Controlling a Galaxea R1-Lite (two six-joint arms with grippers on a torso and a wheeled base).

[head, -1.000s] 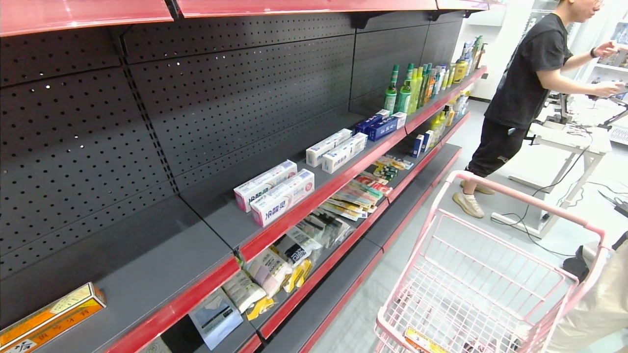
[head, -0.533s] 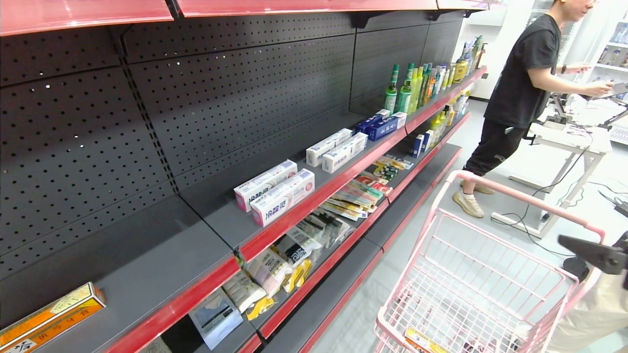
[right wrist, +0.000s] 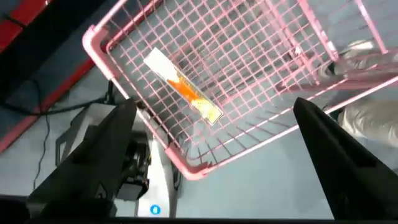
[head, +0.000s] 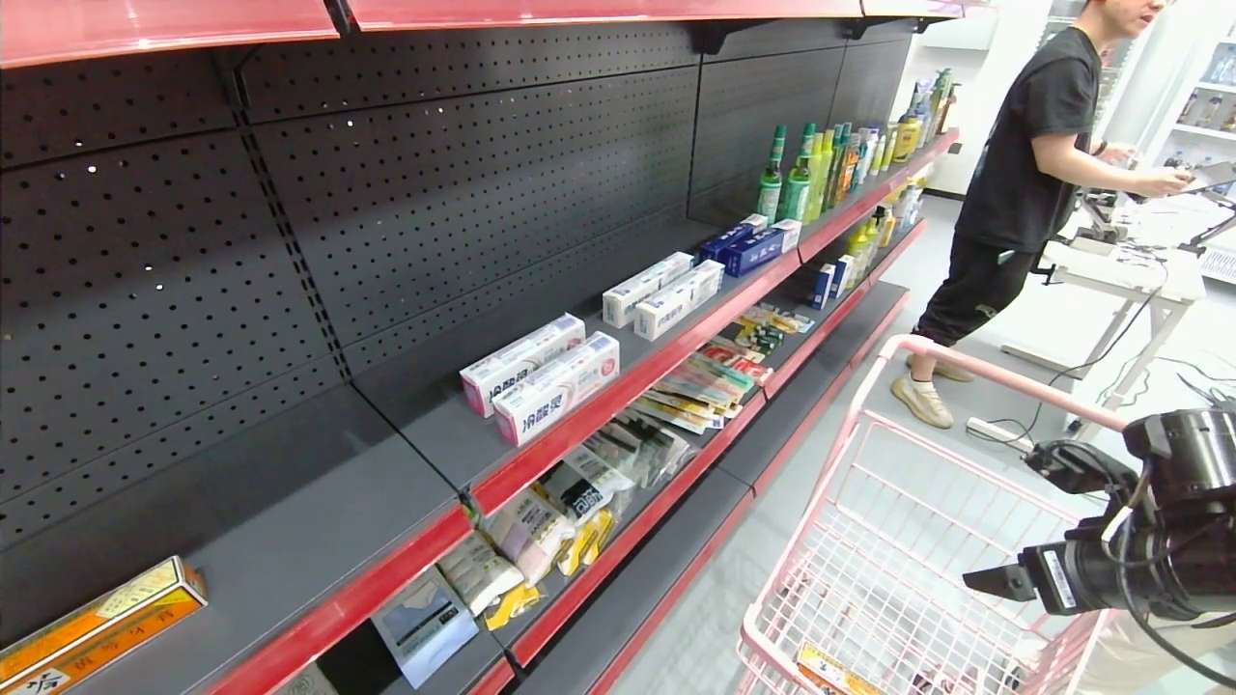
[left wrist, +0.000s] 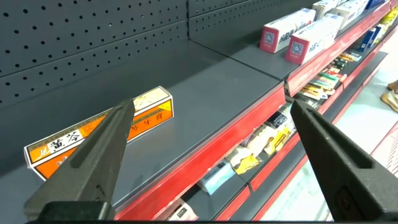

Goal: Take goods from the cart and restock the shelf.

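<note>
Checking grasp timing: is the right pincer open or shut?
Open: the right pincer has its fingers spread wide above the cart, holding nothing.

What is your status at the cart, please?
Left gripper open by the shelf. Right gripper open above the cart. Orange box in cart, untouched. Nothing in the way.

The shelf [head: 319, 521] stands on the left, with the cart [head: 966, 372] on the floor to its right. On the shelf's middle board, a flat box [head: 97, 618] lies at the near end, paired cartons [head: 541, 376] farther along, and bottles [head: 821, 169] at the far end. One packet [right wrist: 183, 87] lies in the cart, under the right gripper [head: 1028, 521]. The left gripper [left wrist: 212, 104] faces the flat box.
</note>
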